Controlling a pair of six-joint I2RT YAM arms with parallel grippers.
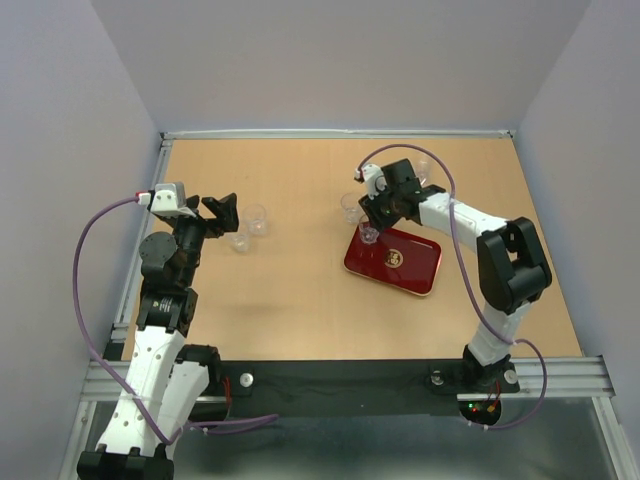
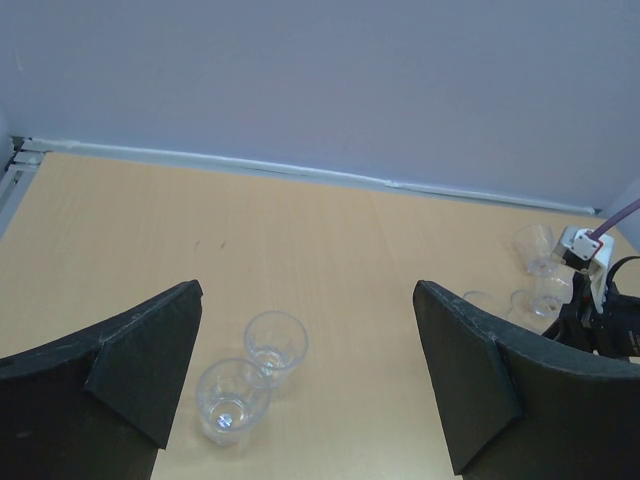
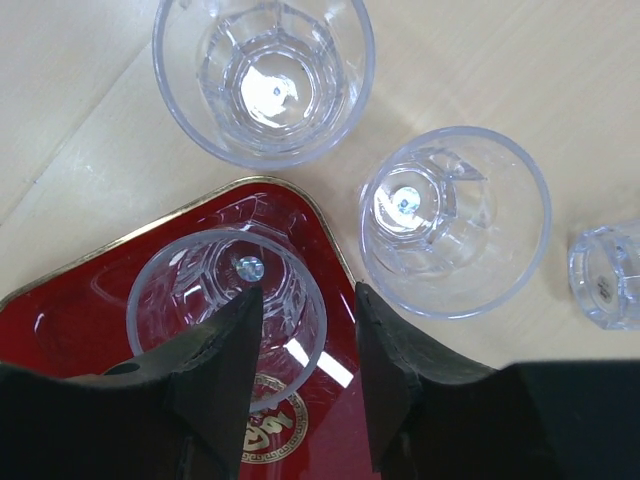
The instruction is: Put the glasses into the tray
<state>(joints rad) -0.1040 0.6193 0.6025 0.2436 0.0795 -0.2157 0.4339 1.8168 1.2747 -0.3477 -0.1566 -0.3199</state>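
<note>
Tray (image 3: 60, 340) carries one glass (image 3: 190, 280) near a gold emblem (image 3: 270, 432), lettering illegible.

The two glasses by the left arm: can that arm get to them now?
Probably yes. The left gripper is open, and the near glass and the far glass stand just ahead of its fingers, with nothing in the way.

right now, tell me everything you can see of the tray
The tray is a flat, glossy dark red rectangle with rounded corners, a gold-edged raised rim and a round gold emblem at its centre. It lies slightly askew on the wooden table, right of middle. One clear glass stands upright in its far left corner, under the right gripper.
</note>
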